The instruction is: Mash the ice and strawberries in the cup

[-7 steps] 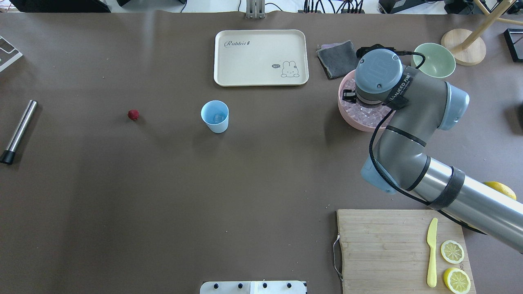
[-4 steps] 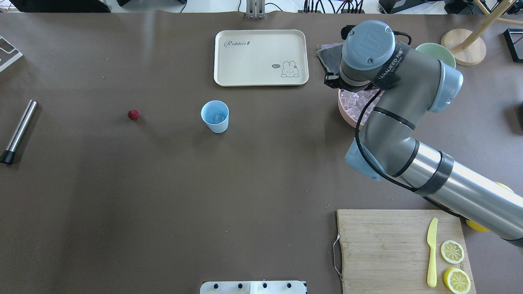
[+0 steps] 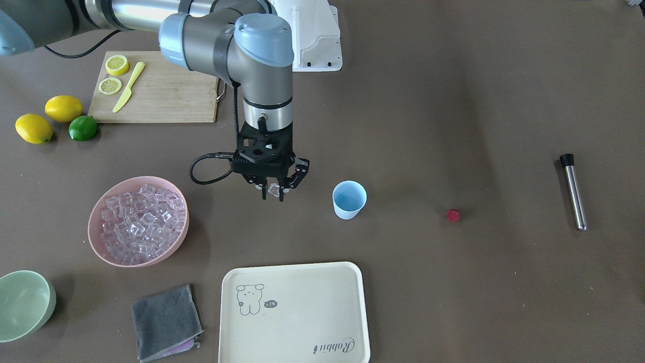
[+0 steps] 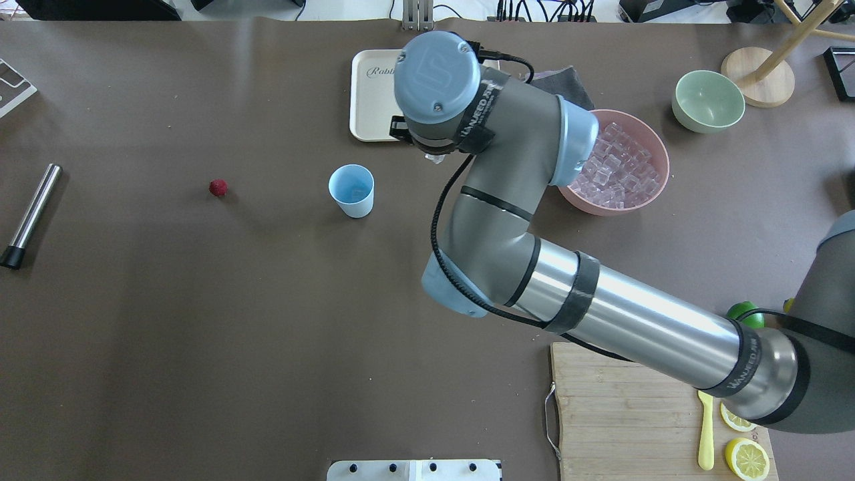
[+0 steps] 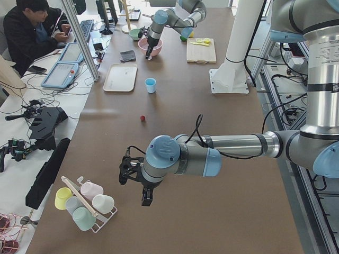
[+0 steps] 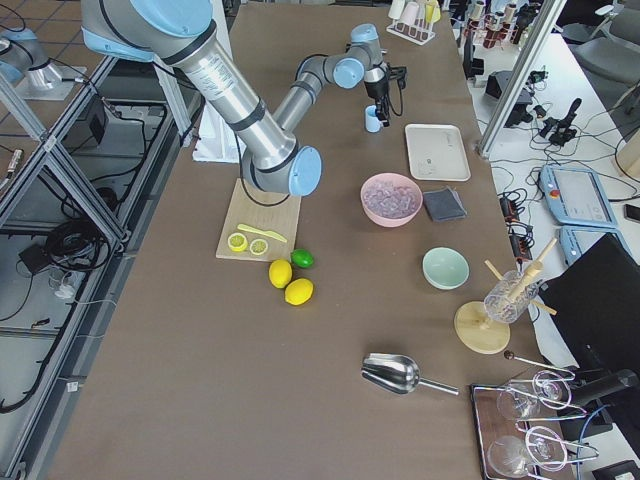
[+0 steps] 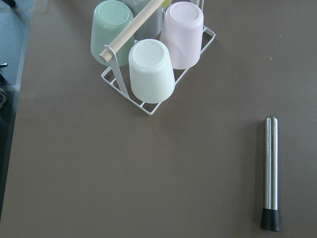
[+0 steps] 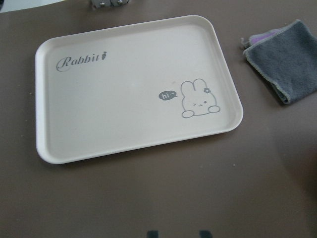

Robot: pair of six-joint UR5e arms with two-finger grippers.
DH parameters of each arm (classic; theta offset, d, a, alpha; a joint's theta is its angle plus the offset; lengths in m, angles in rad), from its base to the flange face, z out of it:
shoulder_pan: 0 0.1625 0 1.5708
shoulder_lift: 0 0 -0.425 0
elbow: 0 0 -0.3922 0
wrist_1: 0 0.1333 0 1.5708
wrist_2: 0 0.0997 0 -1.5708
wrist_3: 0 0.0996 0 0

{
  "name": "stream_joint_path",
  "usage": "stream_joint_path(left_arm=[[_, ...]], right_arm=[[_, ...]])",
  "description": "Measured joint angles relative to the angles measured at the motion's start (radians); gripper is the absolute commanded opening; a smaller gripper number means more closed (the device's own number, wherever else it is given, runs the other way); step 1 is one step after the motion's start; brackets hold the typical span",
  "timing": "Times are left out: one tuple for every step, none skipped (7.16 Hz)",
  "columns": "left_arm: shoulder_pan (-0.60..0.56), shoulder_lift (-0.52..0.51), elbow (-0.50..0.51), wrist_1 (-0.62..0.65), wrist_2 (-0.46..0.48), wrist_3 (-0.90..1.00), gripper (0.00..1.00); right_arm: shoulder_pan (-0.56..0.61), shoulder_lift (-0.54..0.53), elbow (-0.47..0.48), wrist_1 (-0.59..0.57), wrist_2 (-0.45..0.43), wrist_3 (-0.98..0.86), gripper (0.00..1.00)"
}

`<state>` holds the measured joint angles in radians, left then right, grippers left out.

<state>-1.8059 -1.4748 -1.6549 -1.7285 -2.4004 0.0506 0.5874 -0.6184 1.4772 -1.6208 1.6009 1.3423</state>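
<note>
1 clear glassy ice cube (image 3: pixel 274 189) sat clamped in your right gripper (image 3: pixel 272 194), held high between the pink bowl (image 3: pixel 91 227) and the light-blue plastic cup (image 3: pixel 349 199), probably for dropping in; the small red strawberry (image 3: pixel 453 215) lay well beyond the cup.

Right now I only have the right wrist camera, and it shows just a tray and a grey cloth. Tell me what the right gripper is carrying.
Observer: The right gripper is shut on one clear ice cube.
Operator: Give me its position against the cup.
Observer: It hangs above the table, between the pink bowl and the blue cup, not over the cup.
Operator: Now locate the strawberry.
Observer: The strawberry lies on the table on the far side of the cup from the gripper, apart from the cup.
</note>
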Motion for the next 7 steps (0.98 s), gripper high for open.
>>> stream_joint_path(left_arm=[[0.0,0.0,0.002,0.001,0.001,0.0,0.99],[0.0,-0.001,0.003,0.001,0.001,0.0,0.99],[0.0,-0.001,0.004,0.001,0.001,-0.001,0.99],[0.0,-0.001,0.005,0.001,0.001,-0.001,0.99],[0.0,-0.001,0.007,0.001,0.001,-0.001,0.99],[0.0,-0.001,0.009,0.001,0.001,-0.002,0.99],[0.0,0.001,0.009,0.001,0.001,-0.001,0.99]], right_arm=[[-0.04,0.043,-0.053,0.065,-0.055,0.036,0.0],[-0.076,0.06,-0.105,0.173,-0.124,0.05,0.0],[-0.099,0.069,-0.164,0.264,-0.172,0.054,0.0],[-0.109,0.078,-0.212,0.327,-0.197,0.055,0.02],[-0.116,0.085,-0.234,0.356,-0.206,0.058,0.09],[-0.125,0.092,-0.241,0.368,-0.211,0.061,0.75],[-0.132,0.096,-0.244,0.371,-0.218,0.062,0.99]])
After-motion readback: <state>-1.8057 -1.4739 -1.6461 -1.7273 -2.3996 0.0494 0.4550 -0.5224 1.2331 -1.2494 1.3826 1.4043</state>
